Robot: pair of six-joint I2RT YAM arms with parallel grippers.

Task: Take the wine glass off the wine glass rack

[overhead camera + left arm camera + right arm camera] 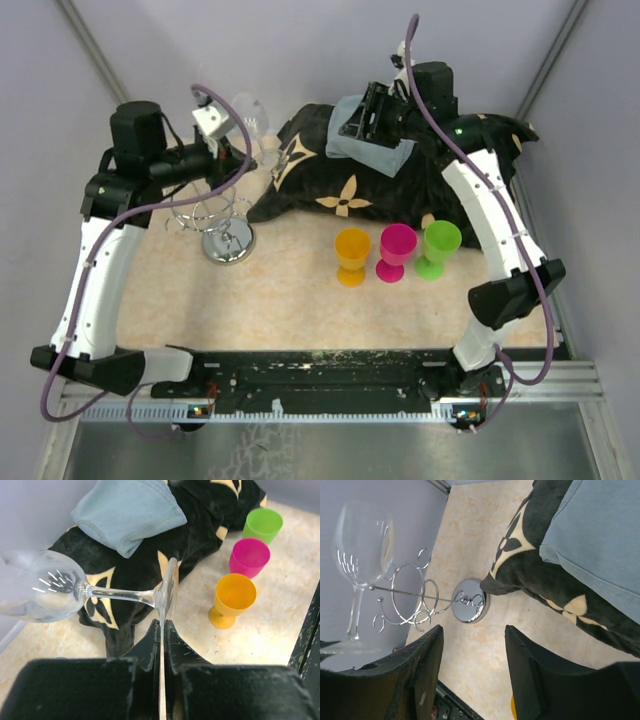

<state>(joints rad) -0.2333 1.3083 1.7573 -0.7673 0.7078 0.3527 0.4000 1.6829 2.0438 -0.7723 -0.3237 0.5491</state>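
Note:
The clear wine glass lies sideways in the left wrist view, bowl to the left. My left gripper is shut on the thin edge of its round foot. In the top view the glass is held near the back wall, above and behind the chrome wire rack, whose round mirror base stands on the table. In the right wrist view the glass stands beside the rack's loops, and its stem looks free of them. My right gripper is open and empty, high over the cloths.
A black cloth with cream flower shapes lies at the back, with a light blue cloth on it. Orange, pink and green goblets stand in a row right of the rack. Grey walls close in on three sides.

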